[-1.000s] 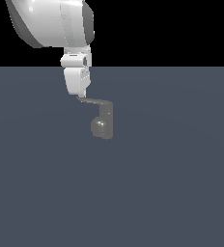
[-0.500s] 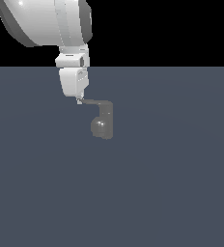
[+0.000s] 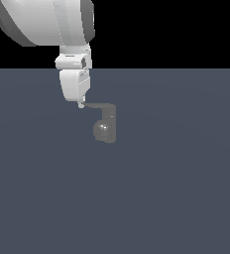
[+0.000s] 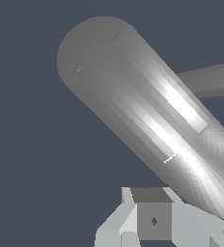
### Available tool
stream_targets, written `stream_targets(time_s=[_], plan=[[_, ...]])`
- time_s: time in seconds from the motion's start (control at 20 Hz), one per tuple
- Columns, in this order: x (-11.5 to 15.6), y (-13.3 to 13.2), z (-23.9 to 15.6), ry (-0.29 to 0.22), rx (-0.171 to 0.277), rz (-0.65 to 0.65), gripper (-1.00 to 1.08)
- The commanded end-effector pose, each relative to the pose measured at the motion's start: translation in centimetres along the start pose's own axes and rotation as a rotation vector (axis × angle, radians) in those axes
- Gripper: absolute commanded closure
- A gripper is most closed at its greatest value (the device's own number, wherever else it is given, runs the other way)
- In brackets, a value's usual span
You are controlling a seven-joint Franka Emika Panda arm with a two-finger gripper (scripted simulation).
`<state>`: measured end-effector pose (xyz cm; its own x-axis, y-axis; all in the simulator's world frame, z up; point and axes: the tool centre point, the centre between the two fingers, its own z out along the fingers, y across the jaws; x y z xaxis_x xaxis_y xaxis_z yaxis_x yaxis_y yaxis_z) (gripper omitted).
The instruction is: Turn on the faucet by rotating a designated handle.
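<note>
The faucet (image 3: 108,125) is a small dull-grey post on the floor, with a round bulge (image 3: 102,130) low on it. Its handle (image 3: 99,105) is a thin flat lever running from the post's top toward the exterior view's left. My gripper (image 3: 81,103) hangs from the white arm with its tip at the handle's free end, touching or nearly touching it. The fingers look closed together, with nothing between them. In the wrist view a thick grey cylinder of the faucet (image 4: 133,111) fills the picture, a thinner bar (image 4: 208,79) crosses behind it, and the fingertips (image 4: 152,221) sit close beside the cylinder.
A flat dark blue-grey floor (image 3: 176,198) stretches all around the faucet. The bulky white arm link (image 3: 42,20) hangs over the far side on the exterior view's left.
The arm's upper links have swung toward the exterior view's left and look larger. The gripper tip has stayed at the handle's end. The faucet's post shows no clear movement, but the handle has turned slightly.
</note>
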<state>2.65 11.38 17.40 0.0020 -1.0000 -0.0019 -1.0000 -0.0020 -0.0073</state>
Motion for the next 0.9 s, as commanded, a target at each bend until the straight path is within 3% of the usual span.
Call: stream_targets(time_s=[0.0,0.85], plan=[[1.0,0.7,0.1,0.003,-0.004,0.009,1.08],[3.6,5.1,0.1,0.002,-0.007,0.007,1.08]])
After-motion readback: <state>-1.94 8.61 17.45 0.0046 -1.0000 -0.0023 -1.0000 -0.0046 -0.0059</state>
